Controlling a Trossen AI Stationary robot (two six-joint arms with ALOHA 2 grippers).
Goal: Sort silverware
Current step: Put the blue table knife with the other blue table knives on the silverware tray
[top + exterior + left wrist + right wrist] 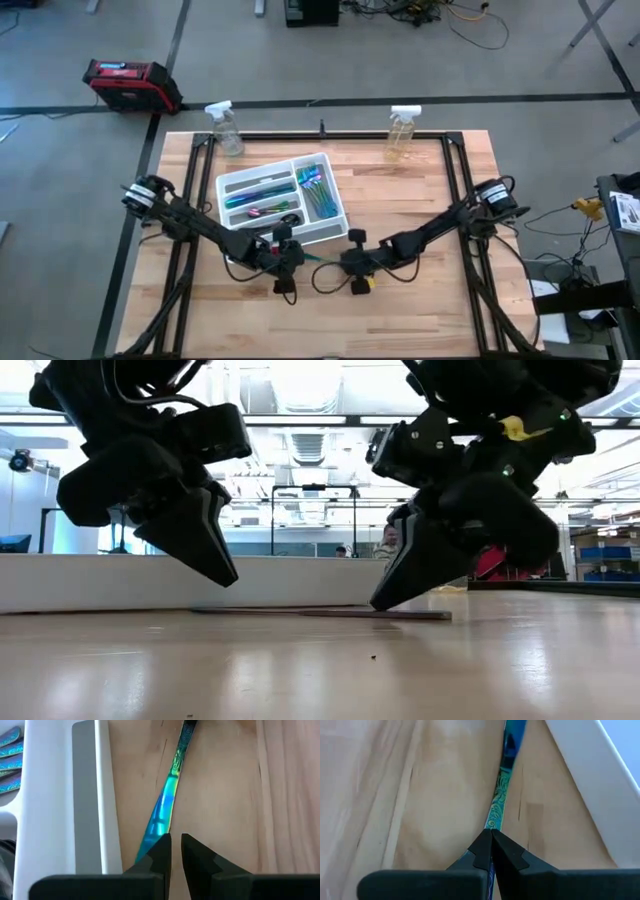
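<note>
Nearest the low camera: bare tabletop (300, 670), two dark grippers tipped down onto it. Left gripper (175, 842) just off the front edge of the white tray (335, 225), fingers parted by a narrow gap, hovering over the blue end of a slim iridescent utensil (167, 802); no clear hold on it. Right gripper (491, 837) a little farther from the tray's front edge, fingers pressed together on the patterned teal handle of that same utensil, flat on the wood beside the tray wall. Inside the tray, long compartments with teal and blue silverware (258, 190), a magenta piece (262, 211), a crosswise compartment with more teal pieces (315, 190). Behind the tray, two clear spray bottles (225, 128).
</note>
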